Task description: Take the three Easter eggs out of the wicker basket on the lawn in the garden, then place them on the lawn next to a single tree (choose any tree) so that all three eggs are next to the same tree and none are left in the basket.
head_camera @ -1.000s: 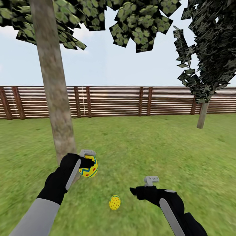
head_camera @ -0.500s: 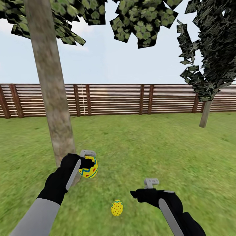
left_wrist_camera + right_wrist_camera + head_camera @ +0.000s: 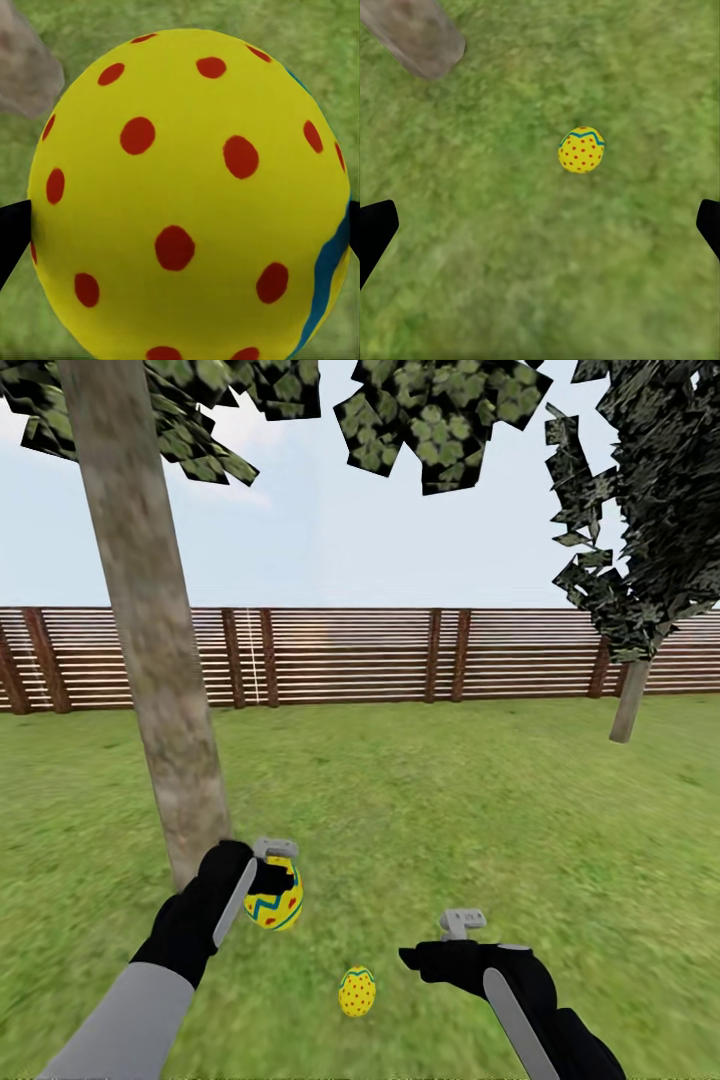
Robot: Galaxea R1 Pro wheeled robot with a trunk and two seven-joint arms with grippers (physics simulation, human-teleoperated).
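Nearest the robot, the right pincer [image 3: 432, 950] hangs low over the lawn [image 3: 480, 810] with its jaws spread and nothing between them; in the right wrist view its dark fingertips [image 3: 376, 229] stand wide apart with the loose egg on the grass below. Just beyond and to its left, one Easter egg [image 3: 357, 991] lies on the grass, yellow with red dots and a blue zigzag band, resting free of either arm. A little farther on, the left pincer [image 3: 272, 880] is clenched around a second egg [image 3: 275, 900], held above the ground close to the foot of the tree [image 3: 165, 740]; the left wrist view has that egg pressed between both fingers. The pale mottled trunk rises just behind this held egg, near the grounded one as well. Farther back the lawn runs to a brown slatted fence [image 3: 400, 655], with a thin-trunked dark tree [image 3: 630, 700] at the right. As a judgement of progress: one egg looks placed beside the chosen tree, the second is in hand and seems ready to be lowered and let go near the trunk, and the third egg and the wicker basket lie outside these views, so a return trip probably remains.
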